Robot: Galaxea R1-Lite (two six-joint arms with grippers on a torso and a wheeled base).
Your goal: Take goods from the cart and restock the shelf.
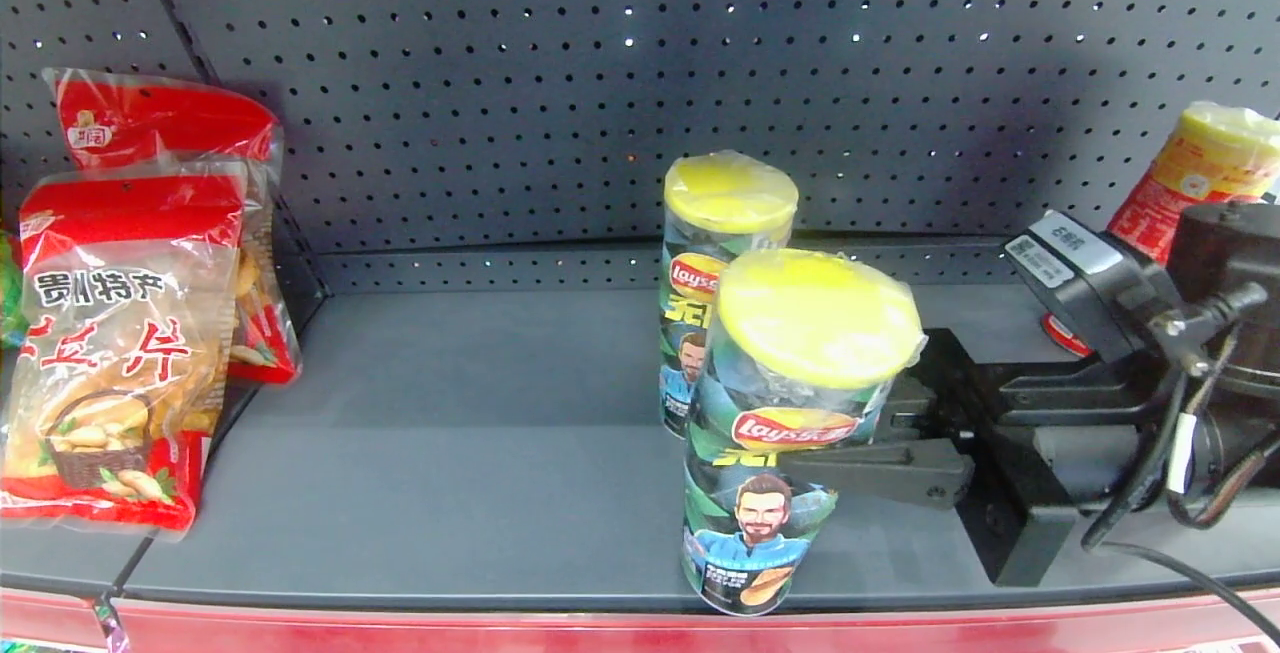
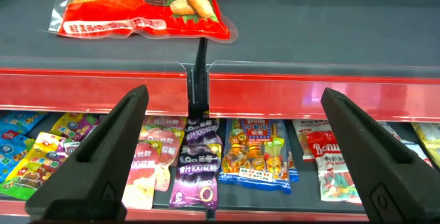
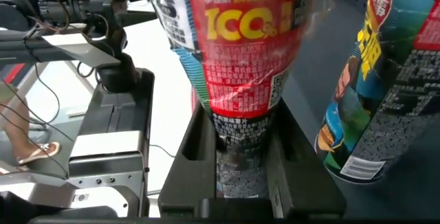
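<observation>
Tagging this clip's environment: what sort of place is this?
Probably a shop aisle, or a mock-up of one: a pegboard-backed shelf with a red price rail, bagged snacks and chip cans on it, more packets on the tier below.

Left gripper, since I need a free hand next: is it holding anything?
No, the left gripper is wide open and empty.

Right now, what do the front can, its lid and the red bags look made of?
Front can: likely a printed cardboard tube under glossy, wrinkled clear film. Lid: smooth yellow plastic, apparently, with film creased over it. Red bags: shiny see-through plastic with glare; snacks show through.
</observation>
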